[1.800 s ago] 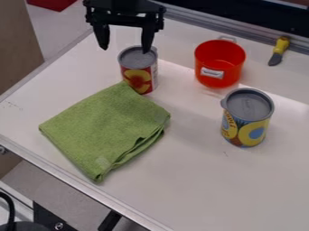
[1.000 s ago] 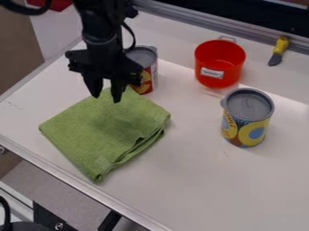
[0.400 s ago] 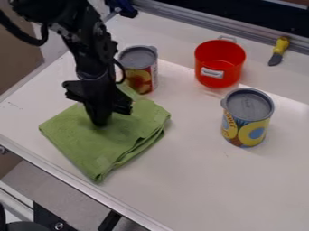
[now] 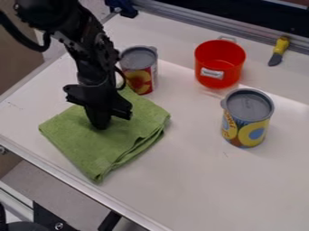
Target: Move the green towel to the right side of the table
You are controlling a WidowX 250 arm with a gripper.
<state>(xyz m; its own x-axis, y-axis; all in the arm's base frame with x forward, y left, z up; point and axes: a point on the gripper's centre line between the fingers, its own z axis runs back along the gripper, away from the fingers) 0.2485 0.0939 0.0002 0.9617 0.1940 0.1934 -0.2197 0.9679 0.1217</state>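
Although your gripper point(image 4: 101, 124) is closed, apparently pinching the green towel point(image 4: 91, 146) at the table's point(image 4: 208, 189) left, your whole rightward move remains.

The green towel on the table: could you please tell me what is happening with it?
A robot arm has its gripper down at the green towel, fingers together; whether they pinch the cloth, I cannot tell. The towel lies on the left part of the table, not yet on the right side.

Matt, rough cloth towel point(image 4: 120, 140); glossy plastic pot point(image 4: 219, 61)
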